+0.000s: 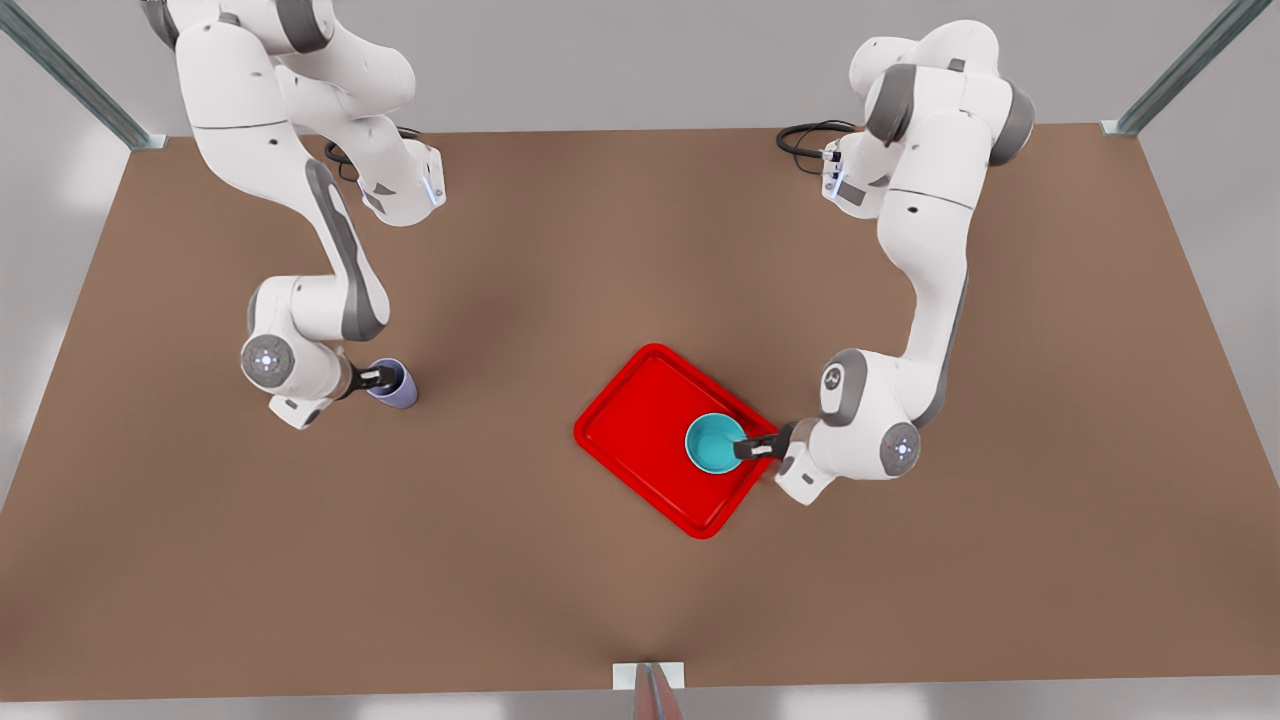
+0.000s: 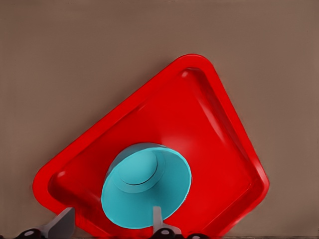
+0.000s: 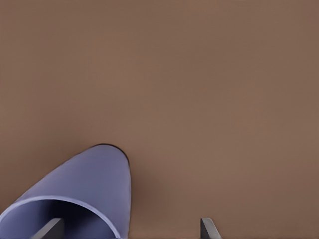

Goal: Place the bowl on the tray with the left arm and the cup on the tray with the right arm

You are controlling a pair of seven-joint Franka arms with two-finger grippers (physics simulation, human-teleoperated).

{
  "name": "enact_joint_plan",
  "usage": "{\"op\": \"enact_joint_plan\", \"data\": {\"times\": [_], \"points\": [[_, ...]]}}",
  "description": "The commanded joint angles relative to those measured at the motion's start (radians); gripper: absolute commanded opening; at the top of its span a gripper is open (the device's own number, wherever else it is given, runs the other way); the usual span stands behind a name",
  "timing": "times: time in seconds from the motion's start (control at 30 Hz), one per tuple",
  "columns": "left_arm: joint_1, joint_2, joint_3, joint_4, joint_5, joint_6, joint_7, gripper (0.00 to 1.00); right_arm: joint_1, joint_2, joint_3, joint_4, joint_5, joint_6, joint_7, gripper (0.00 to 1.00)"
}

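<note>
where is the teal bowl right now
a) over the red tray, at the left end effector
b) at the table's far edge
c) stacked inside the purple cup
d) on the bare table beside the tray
a: the bowl sits within the red tray outline, with the left end effector straddling its rim, one finger inside; the cup is off by the right end effector.

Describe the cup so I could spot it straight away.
Start at the red tray on the brown table, then look far toward the front view's left. The cup stands at the right gripper: lavender, tapered, narrower than the teal bowl.
</note>
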Motion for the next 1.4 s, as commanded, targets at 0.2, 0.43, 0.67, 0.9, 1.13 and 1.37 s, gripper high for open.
{"op": "enact_joint_plan", "data": {"times": [0.2,0.43,0.67,0.9,1.13,1.37], "points": [[-0.004,-0.223,0.241,0.115,0.407,-0.416,0.182,1.00,0.002,0.038,0.001,0.002,0.000,0.023,0.001,1.00],[0.100,-0.378,0.134,0.115,0.435,-0.468,0.162,1.00,0.002,0.042,0.001,0.006,0.001,0.020,0.003,0.59],[0.094,-0.368,0.132,0.114,0.449,-0.473,0.162,1.00,0.002,0.042,0.001,0.014,0.001,0.011,0.006,0.33],[0.092,-0.366,0.132,0.114,0.437,-0.483,0.159,1.00,0.002,0.050,0.001,0.021,0.003,0.011,0.008,0.21],[0.092,-0.372,0.132,0.114,0.442,-0.493,0.161,1.00,0.002,0.056,0.001,0.038,0.004,0.006,0.011,0.21],[0.094,-0.375,0.134,0.114,0.445,-0.500,0.162,1.00,0.008,0.033,0.006,0.089,0.007,-0.044,-0.018,0.21]]}}
